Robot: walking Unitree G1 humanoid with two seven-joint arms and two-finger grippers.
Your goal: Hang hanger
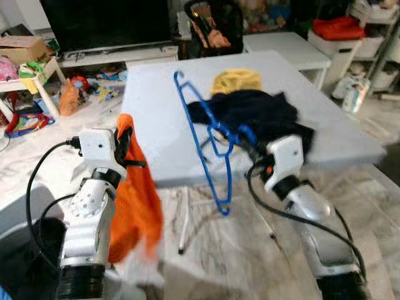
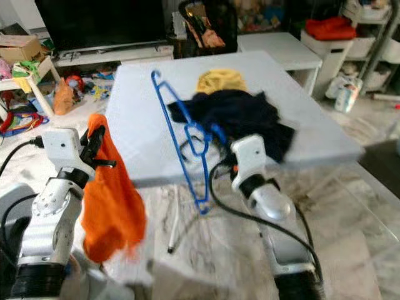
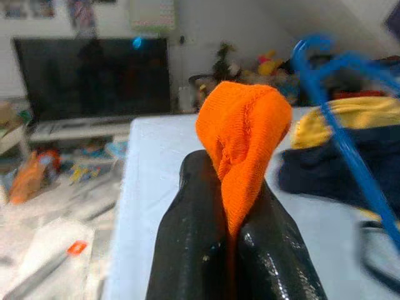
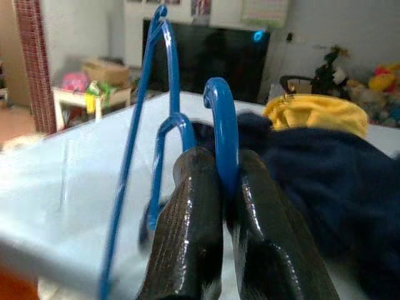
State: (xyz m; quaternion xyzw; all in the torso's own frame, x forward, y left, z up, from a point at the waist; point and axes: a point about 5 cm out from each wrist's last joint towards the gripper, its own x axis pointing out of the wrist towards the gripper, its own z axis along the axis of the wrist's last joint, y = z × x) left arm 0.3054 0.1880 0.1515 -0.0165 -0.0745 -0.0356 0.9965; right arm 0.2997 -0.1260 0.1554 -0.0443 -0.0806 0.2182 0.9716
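On pale table (image 1: 156, 125): clothes; in right gripper: blue hanger (image 1: 206, 140).

Blue wire hanger (image 1: 209, 147) tilted upright at table edge

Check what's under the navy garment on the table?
The navy garment overlaps a yellow garment on the pale blue table. What else lies beneath is covered.
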